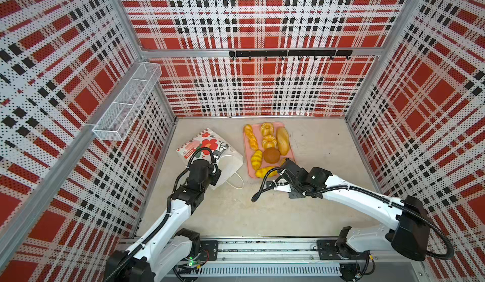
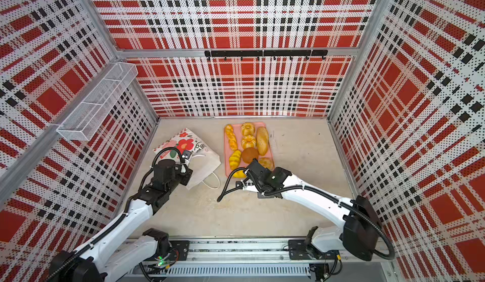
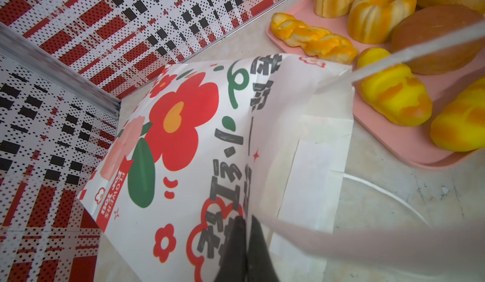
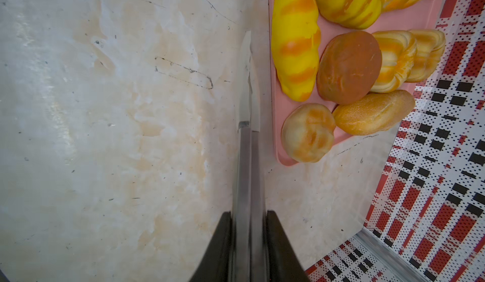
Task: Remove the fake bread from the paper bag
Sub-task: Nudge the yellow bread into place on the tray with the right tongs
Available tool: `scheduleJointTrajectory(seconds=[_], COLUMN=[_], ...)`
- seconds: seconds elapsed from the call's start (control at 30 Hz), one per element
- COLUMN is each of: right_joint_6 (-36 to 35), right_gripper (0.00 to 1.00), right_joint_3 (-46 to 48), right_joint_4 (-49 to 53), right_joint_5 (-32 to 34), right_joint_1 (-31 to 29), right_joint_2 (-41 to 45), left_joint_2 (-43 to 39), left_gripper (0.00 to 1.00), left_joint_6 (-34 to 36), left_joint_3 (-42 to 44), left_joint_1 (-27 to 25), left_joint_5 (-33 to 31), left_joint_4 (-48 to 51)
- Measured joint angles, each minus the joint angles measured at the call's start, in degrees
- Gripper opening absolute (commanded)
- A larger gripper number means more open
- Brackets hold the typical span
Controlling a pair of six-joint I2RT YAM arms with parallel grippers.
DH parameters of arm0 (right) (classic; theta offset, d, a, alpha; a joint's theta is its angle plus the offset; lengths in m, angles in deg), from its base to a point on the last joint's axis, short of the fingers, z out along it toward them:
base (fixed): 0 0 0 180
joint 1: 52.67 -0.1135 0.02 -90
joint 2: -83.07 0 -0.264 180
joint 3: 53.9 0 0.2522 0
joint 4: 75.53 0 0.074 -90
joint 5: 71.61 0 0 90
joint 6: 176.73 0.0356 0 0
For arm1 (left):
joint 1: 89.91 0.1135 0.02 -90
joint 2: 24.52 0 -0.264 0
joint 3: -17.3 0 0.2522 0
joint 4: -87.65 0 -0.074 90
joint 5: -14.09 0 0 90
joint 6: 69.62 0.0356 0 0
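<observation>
Eight pieces of fake bread [image 1: 271, 155] lie on one pink tray [image 1: 248, 166]: one braid [image 1: 250, 137], two fluted rings [image 1: 267, 129], one long loaf [image 1: 282, 140], two round buns [image 4: 349, 67] and two striped yellow rolls [image 1: 256, 159]. The right gripper [image 4: 249, 57], jaws closed on a long, slim tool, hangs just beside the tray's edge, clear of the bread. One paper bag [image 1: 231, 160] lies left of the tray, pinched in the closed left gripper [image 3: 249, 223].

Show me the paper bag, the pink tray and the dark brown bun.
Bag [image 1: 210, 144]: in a top view, on its big red flower.
Tray [image 1: 256, 130]: in a top view, on bare pink near its far edge.
Brown bun [image 1: 271, 155]: in a top view, on the middle of its crown.
</observation>
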Motion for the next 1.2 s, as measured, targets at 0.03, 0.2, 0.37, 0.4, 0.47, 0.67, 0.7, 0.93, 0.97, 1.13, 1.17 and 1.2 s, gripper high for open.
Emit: scheduleJointTrajectory(seconds=[0.03,0.2,0.37,0.4,0.47,0.67,0.7,0.93,0.97,1.13,1.17,1.2], right_joint_6=[0.1,0.3,1.1,1.3,1.7,2.6,2.7,3.7,3.8,4.6,4.7,4.9], right_gripper=[0.00,0.00,0.00,0.00,0.00,0.00,0.00,0.00,0.00,0.00,0.00,0.00], right_joint_3=[-0.3,-1.3,-2.9,-3.5,-4.2,-4.4,-4.4,-6.3,-6.6,-7.8,-8.0,-8.0], right_joint_4=[0.0,0.1,1.4,2.0,2.7,3.7,3.7,3.8,3.7,3.4,3.4,3.2], right_joint_5=[0.0,-0.2,-2.7,-3.8,-5.4,-7.0,-7.1,-6.6,-6.4,-5.9,-5.7,-5.5], right_joint_1=[0.0,0.3,0.4,0.5,0.6,1.9,2.2,3.8,3.9,4.1,4.1,4.1], right_joint_2=[-0.7,-2.3,-2.3,-2.3,-2.1,-2.0,-2.0,-2.4,-2.6,-5.0,-5.6,-6.1], left_joint_2=[0.0,0.0,0.0,0.0,0.0,-0.3,-0.3,-0.3,-0.3,-0.3,-0.3,-0.3], left_gripper=[0.00,0.00,0.00,0.00,0.00,0.00,0.00,0.00,0.00,0.00,0.00,0.00], left_joint_6=[0.0,0.0,0.0,0.0,0.0,0.1,0.1,0.2,0.2,0.2,0.2,0.2], left_joint_3=[0.0,0.0,0.0,0.0,0.0,0.0,0.0,0.0,0.0,0.0,0.0,0.0], left_joint_1=[0.0,0.0,-0.1,-0.1,-0.4,-1.9,-2.0,-2.1,-2.1,-2.1,-2.1,-2.1], left_joint_5=[0.0,0.0,0.0,0.0,0.0,0.0,0.0,0.0,0.0,0.0,0.0,0.0], left_joint_4=[0.0,0.0,0.0,0.0,0.0,0.0,0.0,0.0,0.0,0.0,0.0,0.0])
